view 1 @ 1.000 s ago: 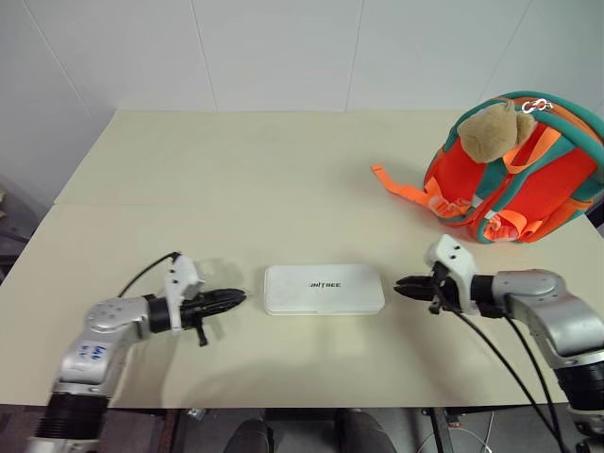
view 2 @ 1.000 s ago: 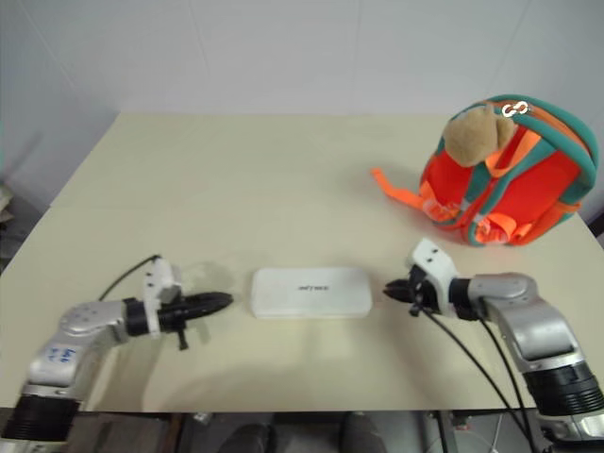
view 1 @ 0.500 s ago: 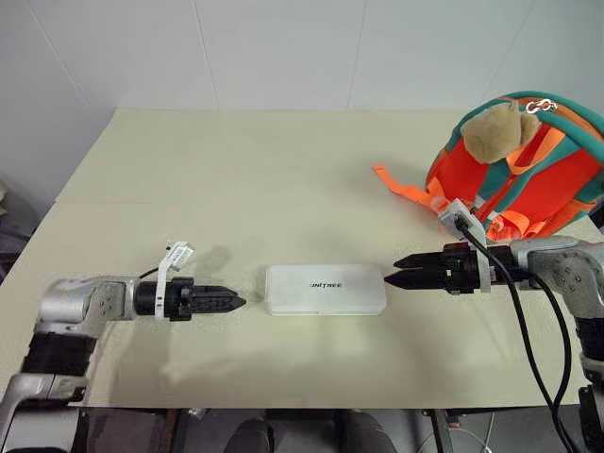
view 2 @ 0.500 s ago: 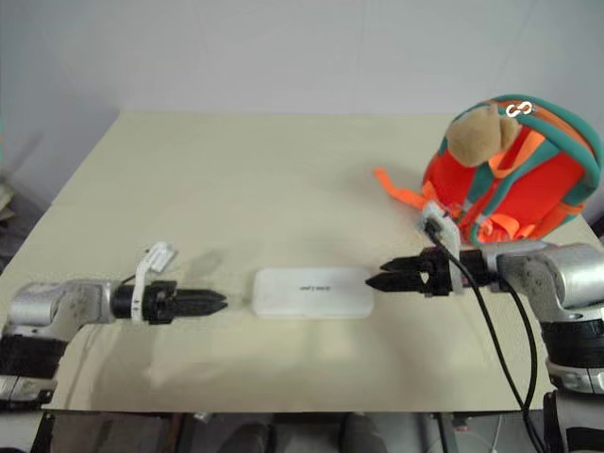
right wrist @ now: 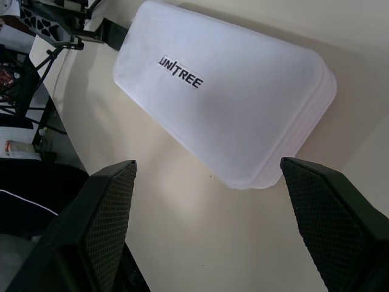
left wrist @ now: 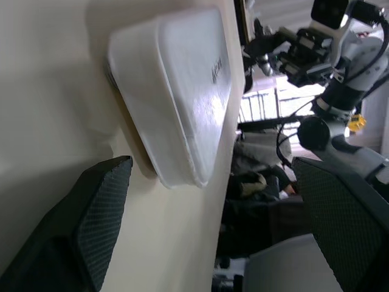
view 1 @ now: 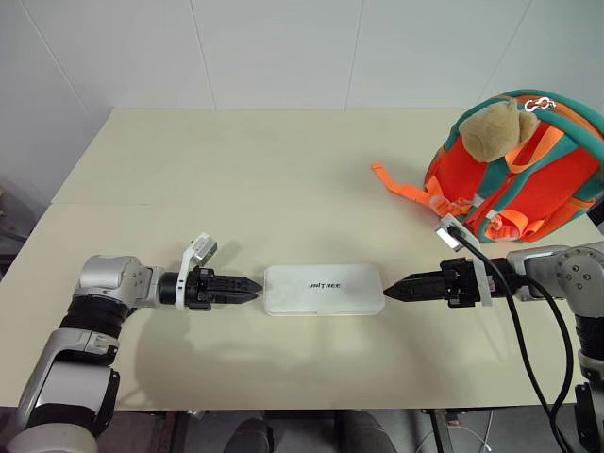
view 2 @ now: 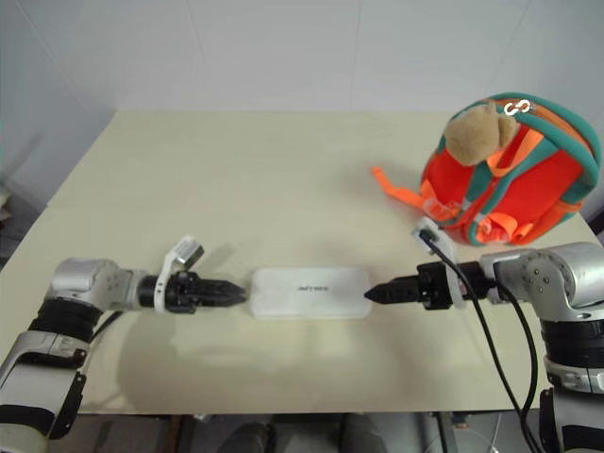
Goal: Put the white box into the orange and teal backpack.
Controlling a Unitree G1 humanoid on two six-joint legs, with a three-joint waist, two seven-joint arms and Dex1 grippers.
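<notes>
White box [view 1: 324, 289] lies flat at lower centre of the cream counter [view 1: 255, 179], and we now have a gripper at each short end. Over the last second both have swung in level and spread wide: the left gripper [view 1: 247, 287] sits just beside the left end, the right gripper [view 1: 394, 292] just beside the right end, neither gripping yet. The backpack [view 1: 517, 170] stands at the upper right, well apart. We judge a two-sided squeeze comes next, then a lift towards the backpack.

white box [view 1: 324, 289] with dark lettering, orange and teal backpack [view 1: 528, 179], tan plush toy [view 1: 494, 131], cream table [view 1: 255, 179]
</notes>
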